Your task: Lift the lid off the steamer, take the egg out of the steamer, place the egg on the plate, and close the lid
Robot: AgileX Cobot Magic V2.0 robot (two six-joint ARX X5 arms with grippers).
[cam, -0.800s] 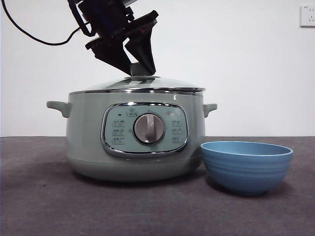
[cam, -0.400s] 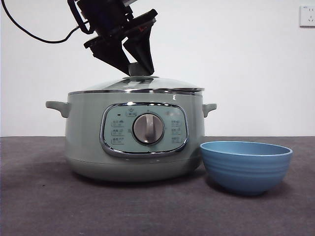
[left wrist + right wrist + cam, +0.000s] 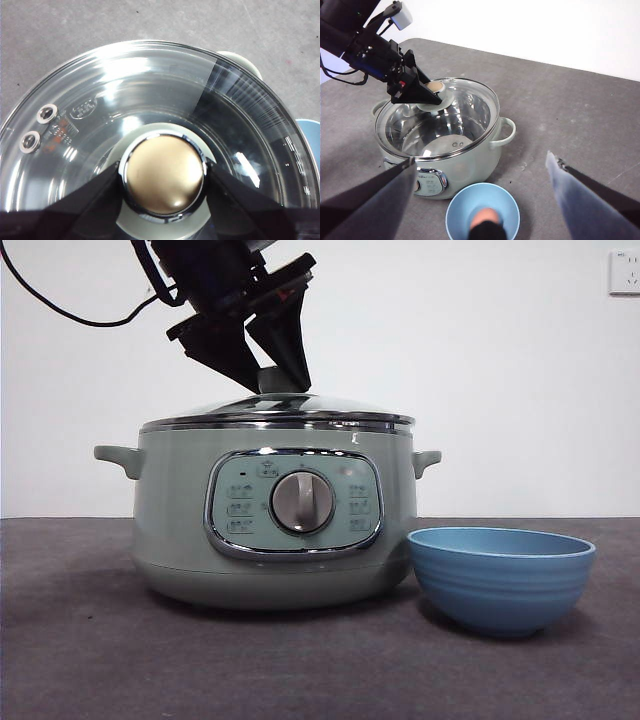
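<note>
The sage-green steamer (image 3: 180,500) stands left of centre with the glass lid (image 3: 330,410) on its top. My left gripper (image 3: 283,385) comes down from the upper left and is shut on the lid's knob (image 3: 164,172), one jaw on each side. It also shows in the right wrist view (image 3: 420,92). The blue plate (image 3: 500,575) stands on the table just right of the steamer. In the right wrist view a pale orange egg (image 3: 484,218) lies in the plate (image 3: 460,210). My right gripper (image 3: 481,157) is open and empty, high above the plate.
The table is a dark grey mat (image 3: 90,660) with a white wall behind. A black cable (image 3: 60,305) hangs from the left arm at the upper left. A wall socket (image 3: 625,270) is at the upper right.
My left gripper has shifted slightly to the left with the knob in it. The lid's chrome rim now shows as a thicker, more level band on the pot.
</note>
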